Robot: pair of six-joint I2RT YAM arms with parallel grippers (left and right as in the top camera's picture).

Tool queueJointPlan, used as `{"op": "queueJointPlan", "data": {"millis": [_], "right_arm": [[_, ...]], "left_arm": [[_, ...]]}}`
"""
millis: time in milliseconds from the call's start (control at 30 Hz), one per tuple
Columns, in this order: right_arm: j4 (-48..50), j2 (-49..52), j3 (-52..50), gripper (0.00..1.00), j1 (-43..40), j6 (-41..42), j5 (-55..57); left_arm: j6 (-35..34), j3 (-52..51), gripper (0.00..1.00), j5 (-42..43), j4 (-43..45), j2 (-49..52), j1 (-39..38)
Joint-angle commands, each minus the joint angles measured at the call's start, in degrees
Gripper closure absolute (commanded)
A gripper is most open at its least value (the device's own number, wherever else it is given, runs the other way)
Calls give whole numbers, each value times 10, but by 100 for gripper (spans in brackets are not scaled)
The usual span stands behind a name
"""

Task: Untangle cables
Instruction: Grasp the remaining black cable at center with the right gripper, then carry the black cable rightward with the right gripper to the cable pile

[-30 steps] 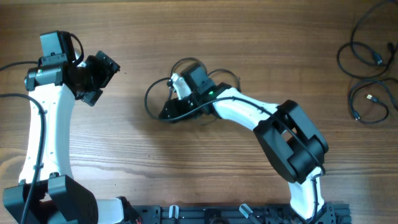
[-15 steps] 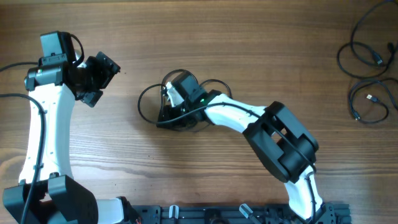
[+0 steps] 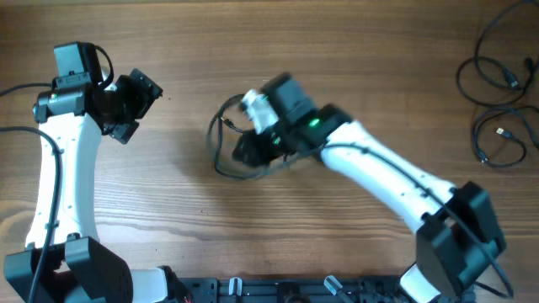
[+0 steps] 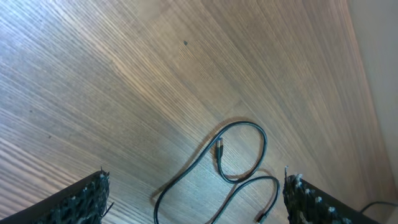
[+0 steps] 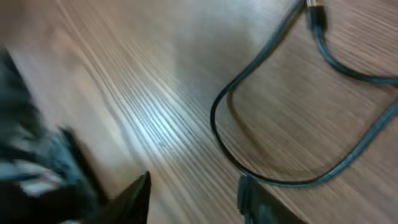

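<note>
Overhead view: two arms are seen over a wooden surface (image 3: 337, 50). The right arm is stretched from the near right toward the middle, and its outline is smeared by motion blur. The right pincer (image 3: 244, 150) is placed at the middle of the surface, right beside the cables (image 3: 213, 145), which are seen as thin black loops spread just left of it and partly hidden beneath it. The left pincer (image 3: 139, 108) is held at the far left, well apart from the cables. Two loose cords (image 3: 512, 80) with small plug ends are laid in open loops at the far right edge, well apart from both arms. In the right wrist view, which is blurred, the two dark fingertips (image 5: 138, 196) are shown apart with bare wood between them; a curved strand is seen passing just beside the right-hand tip, and a plug (image 5: 314, 12) is visible at the top edge. No strand is seen clamped between the tips. In the left wrist view the fingers (image 4: 84, 199) are shown wide apart at the lower corners, with nothing held, and a looped cord (image 4: 264, 146) is seen lying flat on the wood between them; which cord it is cannot be told.
</note>
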Motion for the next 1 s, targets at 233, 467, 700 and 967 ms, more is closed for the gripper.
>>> {"op": "queueJointPlan", "data": {"millis": [233,467,700,967], "right_arm": [[-2,88,-3,43,74,-489,156],[9,134,-3,35,158,-537,290],[146,193,-3,50,167,-522,447],[193,199,-3,94,130,-476,485]], "left_arm": [[7,1,8,-1,5,2,1],[7,1,8,-1,5,2,1],[7,1,8,-1,3,2,1],[7,1,8,-1,2,2,1]]}}
